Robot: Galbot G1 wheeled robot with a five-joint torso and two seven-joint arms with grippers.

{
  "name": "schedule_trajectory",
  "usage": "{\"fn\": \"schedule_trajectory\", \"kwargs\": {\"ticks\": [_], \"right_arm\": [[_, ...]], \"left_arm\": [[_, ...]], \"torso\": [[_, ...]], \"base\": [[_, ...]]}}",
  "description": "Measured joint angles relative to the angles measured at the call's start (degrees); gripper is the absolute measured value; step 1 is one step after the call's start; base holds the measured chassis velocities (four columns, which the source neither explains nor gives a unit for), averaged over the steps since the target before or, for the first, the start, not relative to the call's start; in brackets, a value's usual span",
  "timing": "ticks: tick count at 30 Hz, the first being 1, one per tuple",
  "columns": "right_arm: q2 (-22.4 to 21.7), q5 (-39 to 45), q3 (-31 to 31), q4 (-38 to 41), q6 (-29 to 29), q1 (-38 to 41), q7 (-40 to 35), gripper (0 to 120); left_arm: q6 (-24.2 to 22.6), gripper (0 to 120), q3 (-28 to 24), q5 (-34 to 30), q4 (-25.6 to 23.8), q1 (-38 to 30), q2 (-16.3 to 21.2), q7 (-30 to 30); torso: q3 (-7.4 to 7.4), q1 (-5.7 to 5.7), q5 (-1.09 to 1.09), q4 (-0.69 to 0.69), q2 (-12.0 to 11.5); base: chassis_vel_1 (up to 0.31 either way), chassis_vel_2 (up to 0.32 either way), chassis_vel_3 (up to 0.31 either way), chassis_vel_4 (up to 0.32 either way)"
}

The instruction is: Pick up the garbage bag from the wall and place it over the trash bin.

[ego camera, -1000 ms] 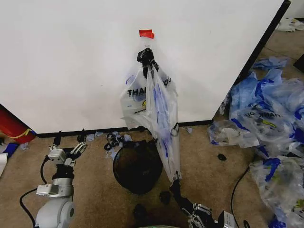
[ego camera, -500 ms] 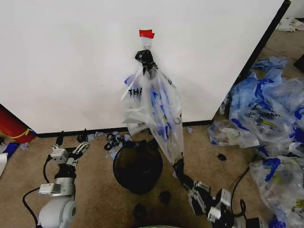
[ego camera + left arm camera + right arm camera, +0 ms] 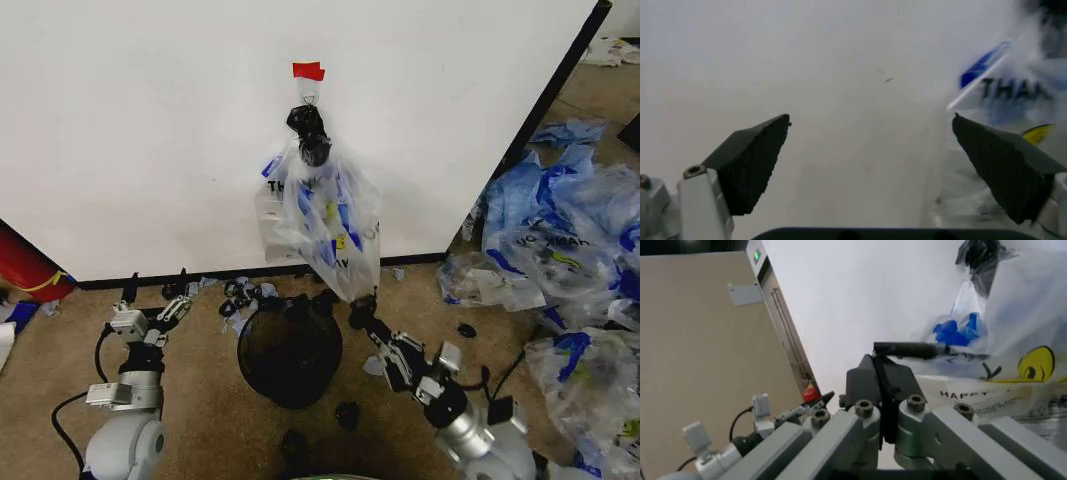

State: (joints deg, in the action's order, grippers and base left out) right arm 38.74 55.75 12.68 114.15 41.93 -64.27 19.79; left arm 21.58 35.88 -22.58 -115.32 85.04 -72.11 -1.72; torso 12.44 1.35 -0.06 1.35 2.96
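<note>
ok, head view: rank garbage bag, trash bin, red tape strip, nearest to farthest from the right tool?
1. Garbage bag: its bottom edge is pinched in the right tool.
2. Trash bin: on the floor just to its left.
3. Red tape strip: high on the wall.

Right gripper (image 3: 362, 312) — arm stretched forward just right of the trash bin (image 3: 290, 352), fingers pressed together. Left gripper (image 3: 155, 297) — left of the bin, fingers spread apart.
</note>
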Motion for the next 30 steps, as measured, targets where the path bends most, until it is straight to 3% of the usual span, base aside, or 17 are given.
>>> {"fn": "schedule_trajectory", "kwargs": {"ticks": [6,7,12,13,15,16,19,20,25,30], "right_arm": [[0.6,-0.1,3.6,-0.4,-0.7,3.9,-1.5,0],[0.6,-0.1,3.6,-0.4,-0.7,3.9,-1.5,0],[1.0,-1.1,4.8,-0.5,-1.2,4.7,-2.6,0],[1.0,-1.1,4.8,-0.5,-1.2,4.7,-2.6,0],[1.2,-1.5,5.2,-0.5,-1.5,4.9,-3.1,0],[1.4,-1.9,5.7,-0.5,-1.7,5.1,-3.4,0],[1.9,-2.3,6.5,-0.7,-2.1,5.5,-4.1,0],[1.9,-2.3,6.5,-0.7,-2.1,5.5,-4.1,0],[3.2,-3.5,8.0,-1.4,-2.7,6.4,-5.5,0],[4.1,-3.6,9.4,-2.3,-2.8,7.6,-5.8,0]], "left_arm": [[-6.2,97,-5.1,-5.9,-11.5,2.7,7.7,-2.6],[-6.2,97,-5.1,-5.9,-11.5,2.7,7.7,-2.6],[-11.2,97,-7.2,-14.1,-21.5,3.8,19.5,-4.5],[-11.2,97,-7.2,-14.1,-21.5,3.8,19.5,-4.5],[-12.4,97,-7.4,-17.6,-23.8,3.5,23.7,-5.2],[-13.3,97,-7.5,-21.2,-25.4,2.8,27.7,-6.0],[-14.9,97,-8.3,-28.9,-27.9,-0.2,36.3,-8.2],[-14.9,97,-8.3,-28.9,-27.9,-0.2,36.3,-8.2],[-15.5,98,-12.1,-38.3,-28.5,-7.6,47.6,-9.9],[-15.6,98,-14.8,-45.0,-28.5,-12.7,53.2,-9.2]], "torso": [[-0.01,0.0,0.0,0.0,0.0],[-0.01,0.0,0.0,0.0,0.0],[-0.01,0.0,0.0,0.01,0.0],[-0.01,0.0,0.0,0.01,0.0],[-0.01,0.0,0.0,0.01,0.0],[-0.01,0.0,-0.02,0.0,0.0],[-0.01,0.0,-0.01,0.02,0.0],[-0.01,0.0,-0.01,0.02,0.0],[0.0,0.0,-0.01,0.01,0.0],[0.0,0.0,0.0,0.02,0.0]], "base": [[0.0,0.0,0.0,0.0],[0.0,0.0,0.0,0.0],[0.0,0.0,0.0,0.0],[0.0,0.0,0.0,0.0],[0.0,0.0,0.0,0.0],[0.0,0.0,0.0,0.0],[0.0,0.0,0.0,0.0],[0.0,0.0,0.0,0.0],[0.0,0.0,0.0,0.0],[0.0,0.0,0.0,0.0]]}}
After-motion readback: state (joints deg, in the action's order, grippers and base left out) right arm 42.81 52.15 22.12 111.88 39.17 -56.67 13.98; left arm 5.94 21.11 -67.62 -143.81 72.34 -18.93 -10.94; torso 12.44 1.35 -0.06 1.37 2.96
